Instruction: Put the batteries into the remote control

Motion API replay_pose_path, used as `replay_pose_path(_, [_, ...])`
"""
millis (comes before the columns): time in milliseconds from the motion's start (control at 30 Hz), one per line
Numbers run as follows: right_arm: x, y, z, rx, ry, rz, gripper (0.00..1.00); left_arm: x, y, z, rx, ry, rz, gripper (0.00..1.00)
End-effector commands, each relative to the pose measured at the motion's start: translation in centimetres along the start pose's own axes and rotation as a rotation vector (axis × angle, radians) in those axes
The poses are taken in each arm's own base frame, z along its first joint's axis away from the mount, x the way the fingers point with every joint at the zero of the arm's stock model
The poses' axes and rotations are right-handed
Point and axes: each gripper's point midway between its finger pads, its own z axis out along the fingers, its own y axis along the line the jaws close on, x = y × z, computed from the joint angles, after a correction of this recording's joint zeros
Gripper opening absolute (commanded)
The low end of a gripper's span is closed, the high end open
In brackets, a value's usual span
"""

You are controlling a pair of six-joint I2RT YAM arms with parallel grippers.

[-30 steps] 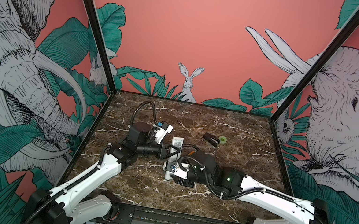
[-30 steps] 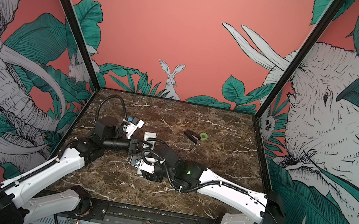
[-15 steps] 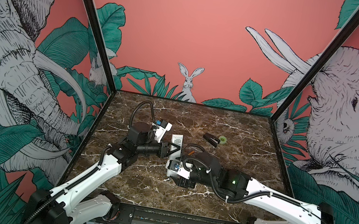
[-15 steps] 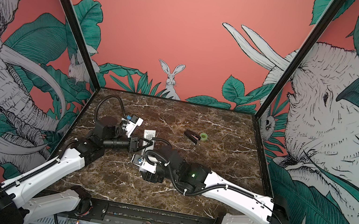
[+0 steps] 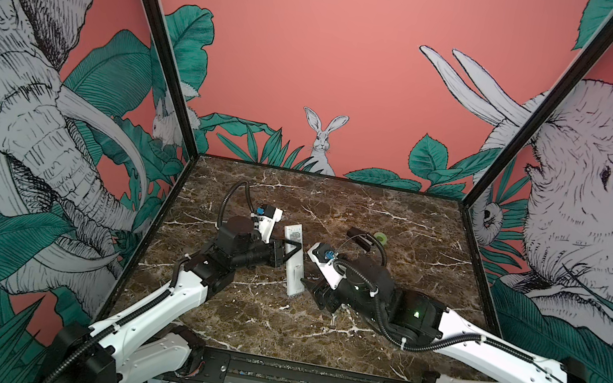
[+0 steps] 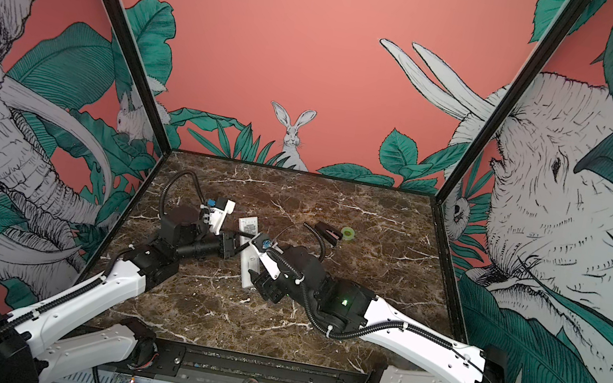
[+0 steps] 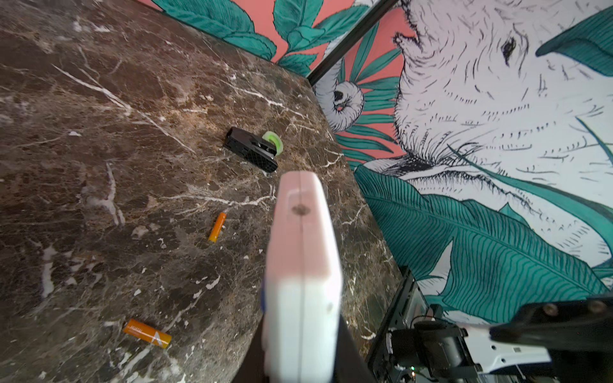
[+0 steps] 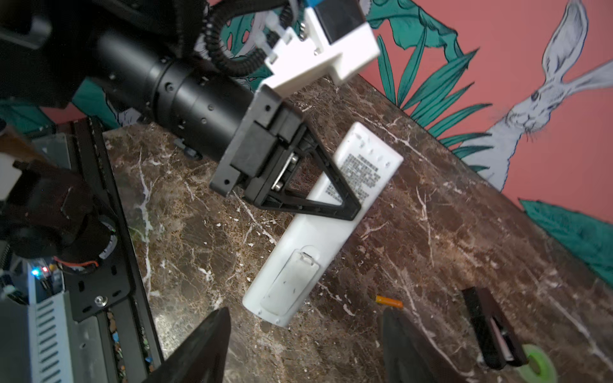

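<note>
Right gripper [image 8: 305,345] has drawn back from the remote [image 8: 308,238], fingers spread.
Left gripper [image 8: 351,209] pinches the remote mid-table, back side up; both batteries [image 7: 147,333] lie loose on the table [image 7: 99,165] to its right.

Top views: set high at the front, looking down across the whole marble table [image 5: 254,318] toward the back wall [image 5: 319,55]; nearly the same scene.
Left wrist: close, sighting along the remote control [image 7: 302,282] toward the right wall [image 7: 497,132].
Right wrist: low, close, facing the left gripper [image 8: 348,209] and back wall.
Wrist views share: remote control, black object [image 8: 481,318], green ring [image 8: 535,366].
</note>
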Motion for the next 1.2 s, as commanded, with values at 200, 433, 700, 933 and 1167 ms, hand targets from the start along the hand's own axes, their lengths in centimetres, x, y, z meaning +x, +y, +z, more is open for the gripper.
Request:
replay_pose_path(200, [0.7, -0.1, 3.0, -0.03, 0.014, 0.313, 0.73, -2.1, -0.3, -0.9, -0.007, -0.123, 0.003, 0.0])
replay_pose_path(433, [1.5, -0.7, 4.9, -0.025, 0.044, 0.363, 0.71, -1.5, 0.0, -0.4, -0.018, -0.108, 0.012, 0.0])
replay_pose_path(700, [2.4, -1.4, 6.7, -0.004, 0.078, 0.381, 0.68, -0.9, 0.0, 0.2, -0.024, -0.092, 0.02, 0.0])
replay_pose_path(933, [2.9, -1.4, 7.6, -0.002, 0.093, 0.389, 0.64, -0.7, 0.0, 0.6, -0.021, -0.085, 0.021, 0.0])
replay_pose_path(1167, [3.3, -1.3, 8.1, -0.005, 0.104, 0.393, 0.59, -0.4, -0.1, 0.7, -0.019, -0.078, 0.023, 0.0])
